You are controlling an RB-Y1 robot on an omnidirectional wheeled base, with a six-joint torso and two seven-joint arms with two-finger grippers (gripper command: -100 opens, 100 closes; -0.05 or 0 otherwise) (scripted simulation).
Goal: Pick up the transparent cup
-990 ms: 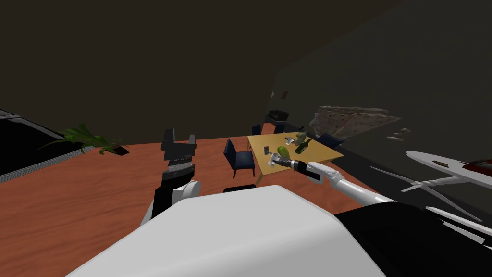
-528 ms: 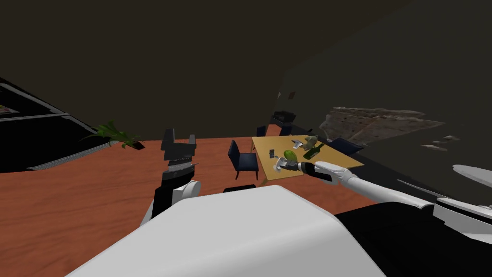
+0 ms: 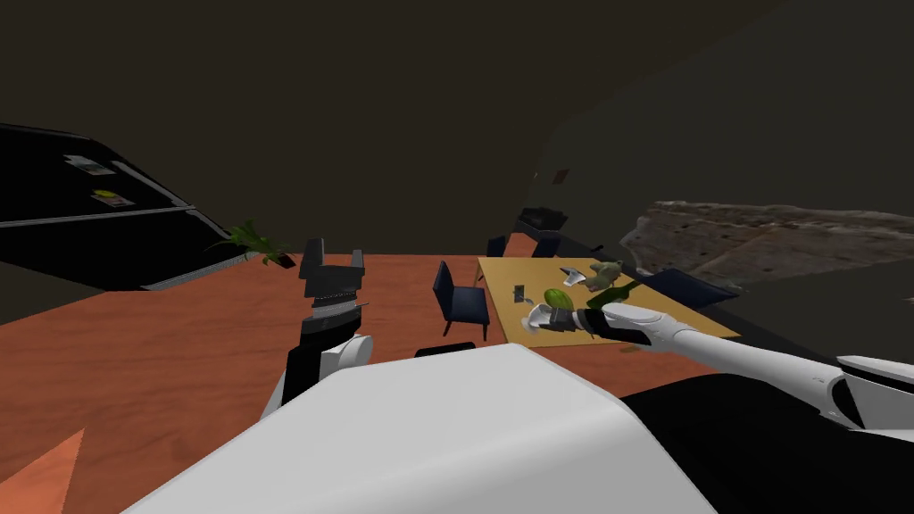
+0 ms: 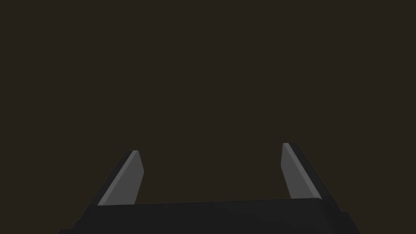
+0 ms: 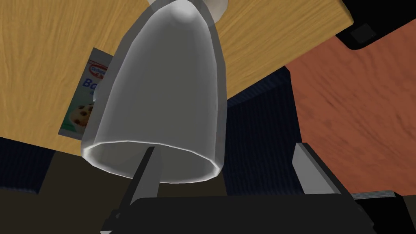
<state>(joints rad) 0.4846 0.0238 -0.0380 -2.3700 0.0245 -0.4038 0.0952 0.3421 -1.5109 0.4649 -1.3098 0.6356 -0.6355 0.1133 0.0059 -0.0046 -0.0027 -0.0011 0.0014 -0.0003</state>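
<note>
Blades of the right tool (image 5: 224,146) stand spread, gripping nothing: one reaches into the mouth of the transparent cup (image 5: 162,93), the other is clear of its wall. That cup points its open rim at the tool, base away, over the near edge of the wooden surface (image 5: 40,61) — whether it rests there I cannot tell. It looks thin-walled, light and slick, probably brittle, so I would pinch the wall at the rim, gently. A baking packet (image 5: 81,109) lies just beside it; a dark blue chair (image 5: 260,122) and reddish floor (image 5: 357,101) show beyond. The left tool (image 4: 210,147), also spread and empty, is raised over the floor — well apart from the surface.
</note>
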